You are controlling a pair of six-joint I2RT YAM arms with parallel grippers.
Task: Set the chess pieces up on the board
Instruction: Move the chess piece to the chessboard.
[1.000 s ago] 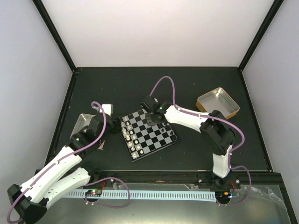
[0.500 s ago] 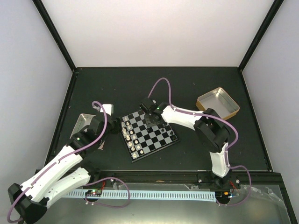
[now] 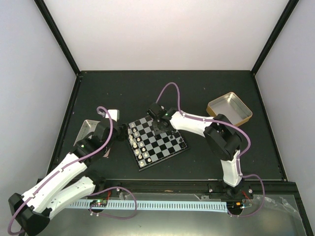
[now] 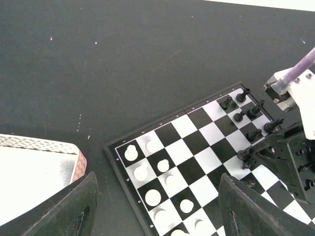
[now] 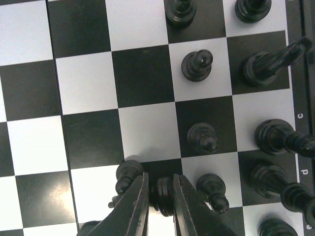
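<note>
Black-white chequered board [image 4: 197, 142]; pieces [image 5: 197, 65] black, seemingly cream.

Table [image 3: 128, 88]: dark, matte | Gold tin [image 3: 230, 108]: 2 o'clock, open side up | Silver tray [image 3: 86, 129]: 9 o'clock, partly hidden | White slotted strip [image 3: 162, 205]: 6 o'clock, along near edge

Board [image 3: 165, 145]: small square chequerboard of black and pale grey squares with a thin black rim. It lies flat in the middle of the top view, turned slantwise.
Black pieces [image 5: 197, 65]: tiny and dark, standing upright in two rows along the right side of the right wrist view.
White pieces [image 4: 131, 153]: cream-white, standing on the squares at the lower centre of the left wrist view (the board's opposite edge).
Black pawn [image 5: 161, 194]: upright at the bottom centre of the right wrist view, pinched between the fingers of the right gripper [image 5: 160, 178].
</note>
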